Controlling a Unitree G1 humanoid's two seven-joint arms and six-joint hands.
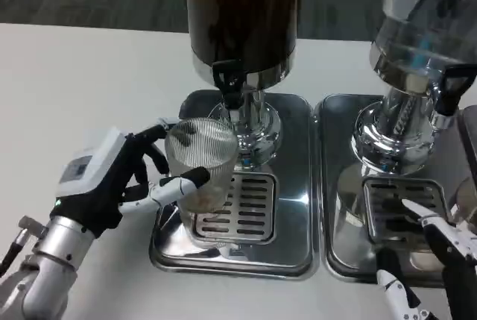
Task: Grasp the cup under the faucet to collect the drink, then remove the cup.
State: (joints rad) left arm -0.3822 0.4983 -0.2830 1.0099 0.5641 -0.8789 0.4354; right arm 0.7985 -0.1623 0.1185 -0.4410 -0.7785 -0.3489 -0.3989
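**Robot hand holding cup at the drink dispenser**

At the white table (74, 89), the robot's left hand (112, 178) is gripping a clear ribbed cup (200, 163), its black-and-white fingers (179, 184) wrapping the near side of the glass while others are curling around the far left side. The cup is being held upright just above the left steel drip tray (291, 215), its base hovering over the left edge of the slotted grate (242, 208), and its mouth is lying just below and slightly left of the black faucet (228, 81). That faucet is jutting from the dark drink dispenser (242, 14), whose chrome pedestal (257, 122) is rising at the far side of the tray, just behind the cup. Whether any drink is sitting in the cup is hard to tell through the ribbed wall.

To the right, a second dispenser (421, 29) with a clear tank is standing on its own steel tray (335, 186), the two trays lying side by side and nearly touching. The robot's right hand (440, 260) is hovering over the near part of that right-hand tray, its fingers spreading apart and holding nothing, one white fingertip pointing left across the grate there. The silver left forearm (45, 260) is reaching in from the near left corner.
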